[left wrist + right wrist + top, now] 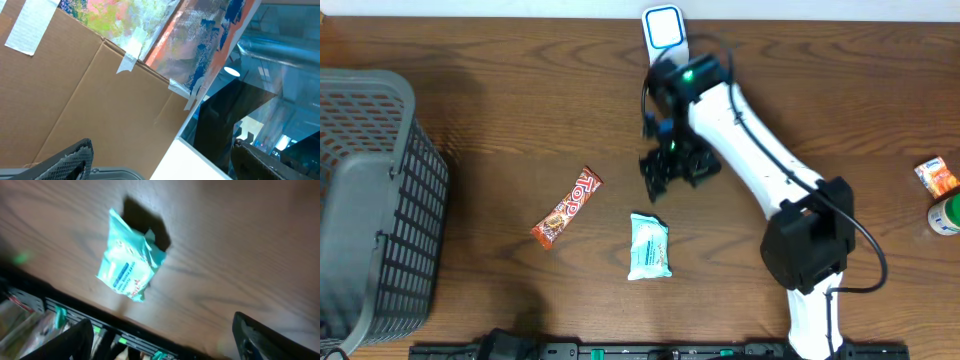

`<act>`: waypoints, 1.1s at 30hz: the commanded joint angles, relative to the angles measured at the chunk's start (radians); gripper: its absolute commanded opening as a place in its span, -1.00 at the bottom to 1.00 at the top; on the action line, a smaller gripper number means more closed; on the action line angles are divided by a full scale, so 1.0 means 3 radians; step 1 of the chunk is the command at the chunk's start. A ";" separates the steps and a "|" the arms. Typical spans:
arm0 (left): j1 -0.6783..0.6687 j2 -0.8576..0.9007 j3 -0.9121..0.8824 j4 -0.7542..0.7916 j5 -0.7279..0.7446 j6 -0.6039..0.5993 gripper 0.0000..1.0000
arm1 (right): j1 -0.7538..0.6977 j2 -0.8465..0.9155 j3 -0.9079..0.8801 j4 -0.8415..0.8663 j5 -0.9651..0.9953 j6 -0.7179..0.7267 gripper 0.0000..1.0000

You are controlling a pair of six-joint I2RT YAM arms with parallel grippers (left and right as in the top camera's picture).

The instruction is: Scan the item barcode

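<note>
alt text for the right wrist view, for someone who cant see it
A teal snack packet lies on a brown wooden table, seen from above at a tilt. The right gripper frames the bottom of the picture, its two dark fingers wide apart with nothing between them.

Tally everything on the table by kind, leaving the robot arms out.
Wrapped snacks: 3 (orange bar, teal packet, orange packet)
Grey basket: 1
White-and-blue scanner: 1
Green-and-white container: 1
Total: 6
</note>
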 commanded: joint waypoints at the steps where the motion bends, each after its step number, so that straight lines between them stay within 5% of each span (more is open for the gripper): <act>1: -0.0004 0.0037 -0.0006 0.0017 0.0019 0.0052 0.76 | -0.0022 -0.0005 -0.0463 0.0169 -0.0329 -0.0408 0.63; 9: -0.0004 0.0037 -0.0006 0.0003 0.0018 0.0052 0.77 | -0.0019 -0.0005 -0.1366 0.0844 -0.0732 -0.0870 0.51; 18: -0.0005 0.0037 -0.0006 -0.0109 0.0017 0.0052 0.76 | 0.0017 -0.0005 -0.1485 0.1300 -0.0879 -0.0984 0.57; 23: -0.0005 0.0037 -0.0008 -0.0109 -0.0010 0.0052 0.76 | 0.0017 -0.0003 -0.1486 0.1343 -0.0866 -0.1062 0.15; 30: -0.0005 0.0037 -0.0006 -0.0108 -0.0009 0.0052 0.76 | 0.0017 -0.0003 -0.1486 0.1350 -0.0868 -0.1069 -0.98; 33: -0.0005 0.0037 -0.0006 -0.0108 -0.0009 0.0052 0.76 | 0.0017 -0.0004 -0.1485 0.1347 -0.0867 -0.1067 -0.97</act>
